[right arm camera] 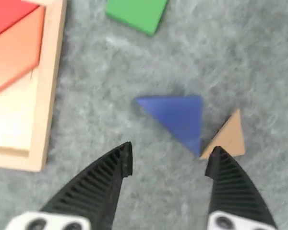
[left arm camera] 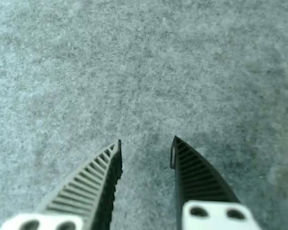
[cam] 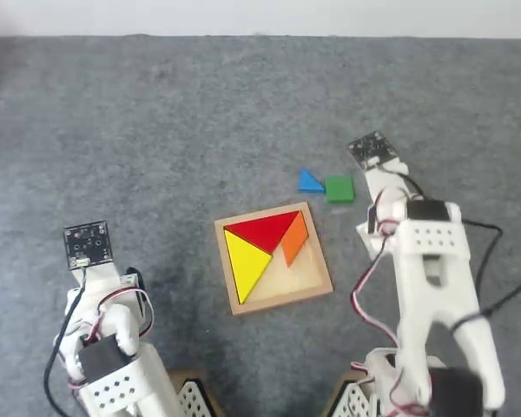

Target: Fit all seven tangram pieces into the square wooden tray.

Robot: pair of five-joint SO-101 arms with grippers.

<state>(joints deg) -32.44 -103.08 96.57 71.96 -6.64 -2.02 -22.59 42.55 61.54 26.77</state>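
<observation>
Left gripper [left arm camera: 146, 143]: jaws wide apart with nothing between them, hanging over bare grey carpet [left arm camera: 144, 57], well apart from every piece. Not the arm for this one.

Middle of the table: the square wooden tray [cam: 300, 276] holds three pieces: yellow triangle [cam: 243, 261], red triangle [cam: 265, 230] and orange parallelogram [cam: 295, 241]. The rest of its floor is bare wood.

Beyond the tray's far corner, a small blue triangle [cam: 310, 181] lies just beside the green square [cam: 339, 188].

Right gripper [right arm camera: 172, 155]: jaws spread wide, empty. Its wrist view shows a blue triangle [right arm camera: 175, 117] flat on the carpet, directly ahead of the tips. It lies within the span of the two fingers but crowds toward one. This one lies apart from the green square [right arm camera: 137, 13], so it is probably a second blue piece, hidden under the arm from above.

Its long edge runs diagonally across the jaw gap, not square to the fingers. A tan triangle [right arm camera: 228, 136] touches its near corner, right at that same fingertip. The tray [right arm camera: 48, 96] is near, off past the other finger.

Judgement: the right arm is nearer, and a short advance and close should take the piece. The tan piece may get nudged or pinched along with it, and the slanted edge could twist the blue one.
</observation>
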